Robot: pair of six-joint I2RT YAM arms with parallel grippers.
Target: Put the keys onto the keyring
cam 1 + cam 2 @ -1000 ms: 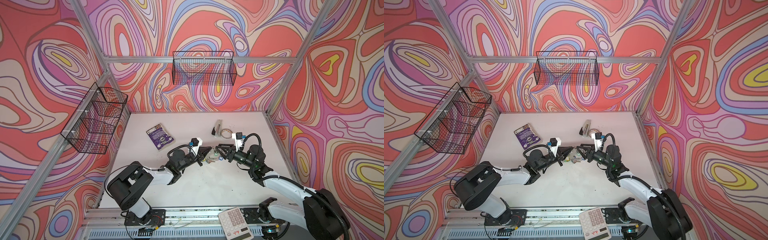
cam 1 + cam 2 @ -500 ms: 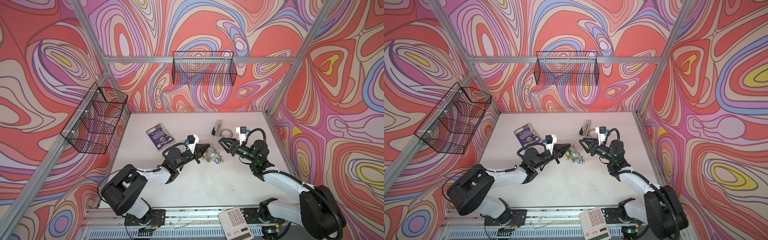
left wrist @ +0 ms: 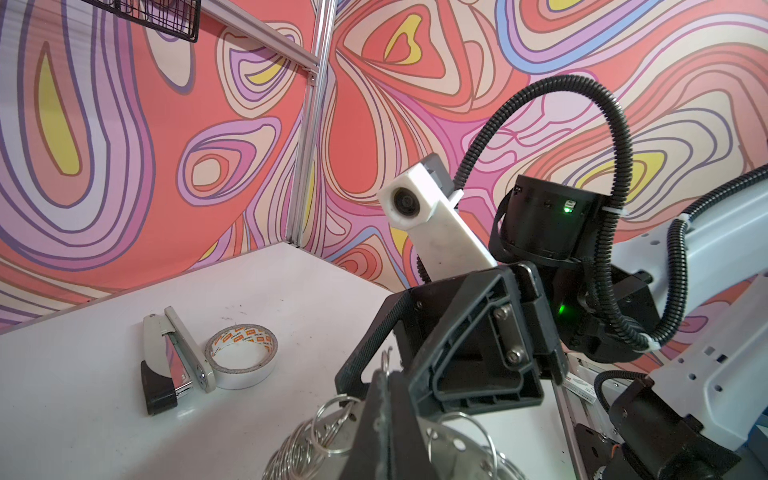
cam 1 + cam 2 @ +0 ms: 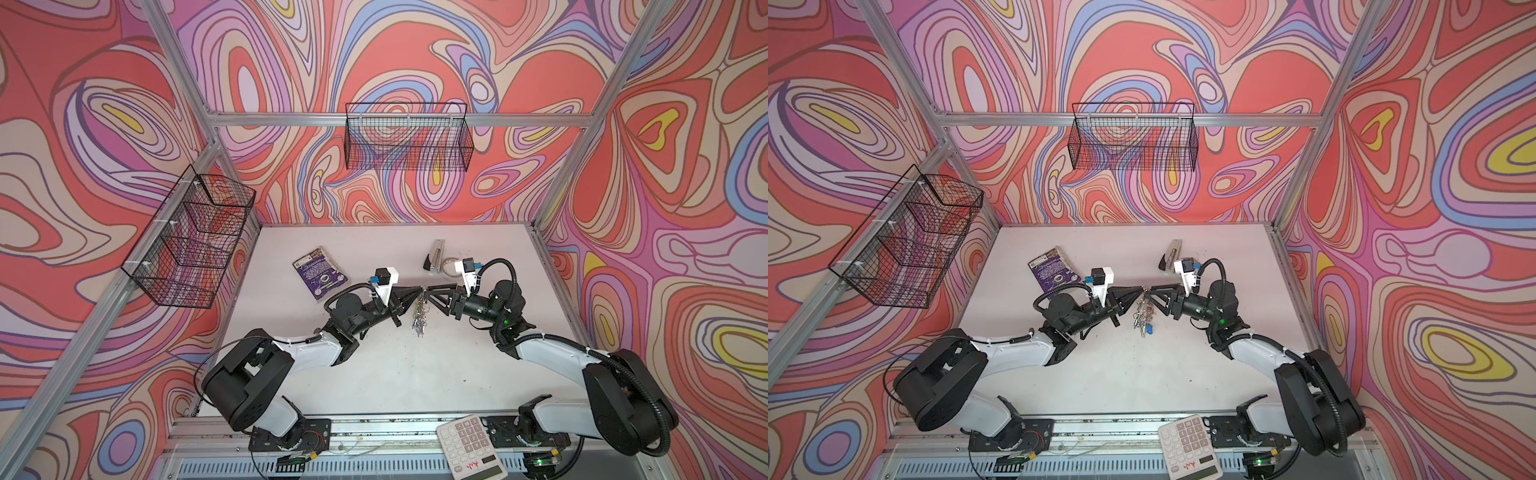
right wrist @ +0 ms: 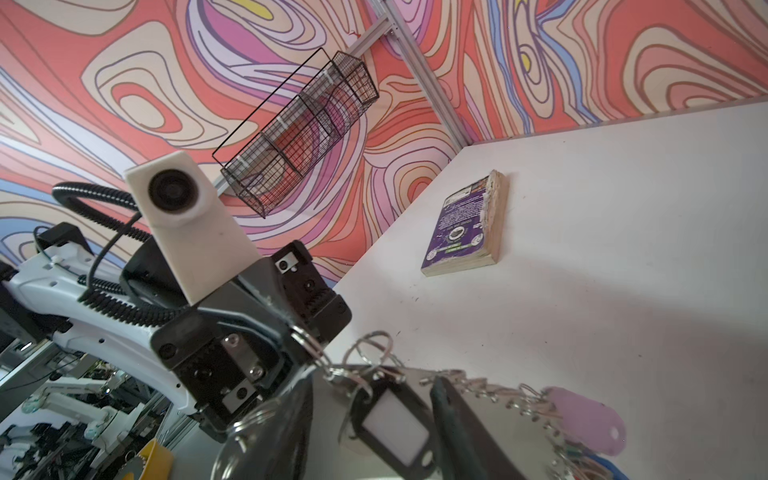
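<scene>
The keyring [image 4: 419, 313] [image 4: 1143, 316] hangs in the air over the middle of the table. It is a grey metal plate edged with small rings and colour-tagged keys. My left gripper [image 4: 419, 289] [image 4: 1143, 289] [image 3: 384, 376] is shut on a small ring at its top edge. The plate [image 3: 453, 453] shows below those fingers. My right gripper [image 4: 430, 293] [image 4: 1154, 294] [image 5: 372, 380] faces it tip to tip, jaws apart. The keys' black-rimmed tag [image 5: 392, 428] lies against the plate [image 5: 498, 419] between the right fingers. Whether its ring is threaded on the plate I cannot tell.
A purple book [image 4: 320, 274] lies at the back left of the table. A stapler [image 4: 434, 259] and a roll of tape [image 3: 241, 357] lie at the back right. A calculator [image 4: 471, 446] rests on the front rail. Wire baskets [image 4: 407, 141] hang on the walls.
The left gripper has lifted the hanging keyring a little higher. The right gripper drew back half a second ago and has since closed in on the left one's tip.
</scene>
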